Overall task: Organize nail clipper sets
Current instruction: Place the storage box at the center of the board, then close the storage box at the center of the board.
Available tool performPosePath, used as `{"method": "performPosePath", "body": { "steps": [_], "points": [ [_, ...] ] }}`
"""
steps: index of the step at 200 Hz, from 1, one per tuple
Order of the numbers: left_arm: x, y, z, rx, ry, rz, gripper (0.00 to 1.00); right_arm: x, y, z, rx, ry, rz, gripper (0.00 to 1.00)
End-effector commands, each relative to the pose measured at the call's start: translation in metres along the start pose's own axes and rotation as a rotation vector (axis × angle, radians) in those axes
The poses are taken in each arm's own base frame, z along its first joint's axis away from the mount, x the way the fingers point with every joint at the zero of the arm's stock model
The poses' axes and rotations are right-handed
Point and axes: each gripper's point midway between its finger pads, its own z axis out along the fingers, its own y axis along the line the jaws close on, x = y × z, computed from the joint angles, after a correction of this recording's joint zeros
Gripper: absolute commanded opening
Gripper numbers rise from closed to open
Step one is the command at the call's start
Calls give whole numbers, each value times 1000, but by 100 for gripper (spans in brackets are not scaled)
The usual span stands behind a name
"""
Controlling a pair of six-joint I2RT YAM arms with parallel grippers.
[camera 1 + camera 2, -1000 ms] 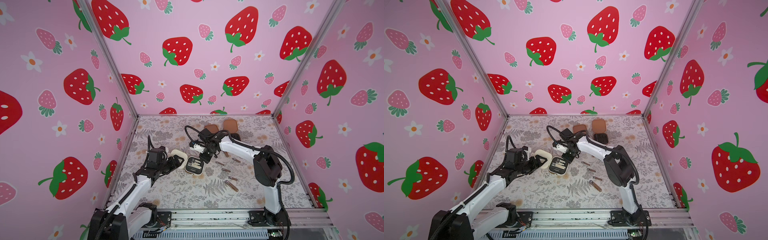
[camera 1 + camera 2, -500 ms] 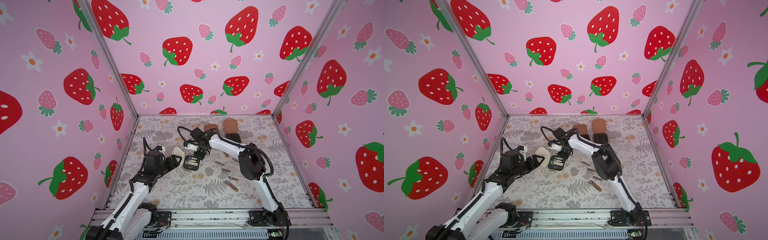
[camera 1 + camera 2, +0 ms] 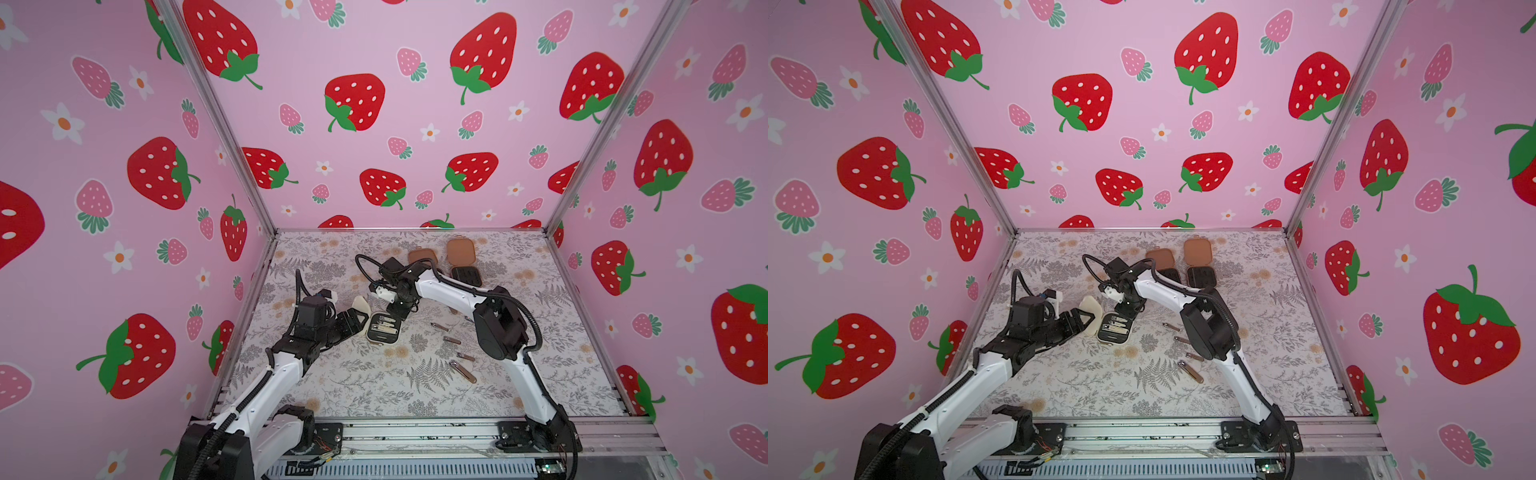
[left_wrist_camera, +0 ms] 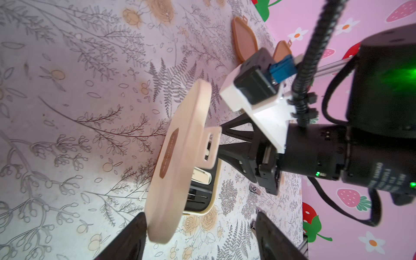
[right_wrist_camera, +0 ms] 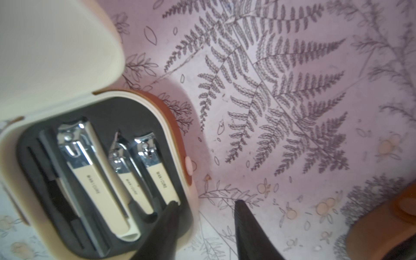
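Right wrist: right hand [image 5: 206,202] astride cream case [image 5: 56,49] rim

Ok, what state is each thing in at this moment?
Cream case: open, lid raised.
Three clippers: slotted in it.
Two brown cases: open, lids laid back.
Loose tools: lying on the table.
Left gripper: open, at the lid's edge.
Right gripper: open, empty, at the case's rim.
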Motion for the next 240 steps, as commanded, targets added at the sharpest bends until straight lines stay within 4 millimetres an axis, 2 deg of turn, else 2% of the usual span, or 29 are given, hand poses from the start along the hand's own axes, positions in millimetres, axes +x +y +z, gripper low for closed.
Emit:
{"method": "performPosePath", "body": {
  "steps": [1,14,15,24,42,64,91,120,146,189,211,221,240],
  "points": [
    [-16,-36,-4,85,-26,84,77,-2,-22,-46,134,-51,145,49],
    [-15,-46,-2,100,-15,111,77,4,-33,-66,188,-74,235,51],
    [-15,-46,-2,101,-15,113,77,5,-34,-70,193,-79,250,54],
    [-13,-52,0,108,-6,131,77,11,-41,-84,217,-101,323,58],
    [-8,-59,8,113,16,157,77,23,-45,-104,190,-160,474,63],
    [0,-58,25,112,51,155,76,24,-42,-125,63,-297,644,68],
    [11,-53,43,109,97,149,74,13,-24,-132,-118,-421,746,71],
    [21,-51,57,105,132,157,73,2,-11,-122,-235,-439,789,71],
    [29,-41,64,78,160,155,71,4,-9,-102,-255,-392,822,68],
    [39,-8,74,-57,196,140,68,15,9,-71,-307,-314,846,55],
    [38,14,76,-169,195,136,65,21,20,-59,-318,-280,846,52],
    [37,23,75,-223,192,134,65,24,24,-54,-318,-263,846,48],
    [32,34,72,-305,184,137,65,29,32,-46,-313,-237,846,45]
  ]
}}
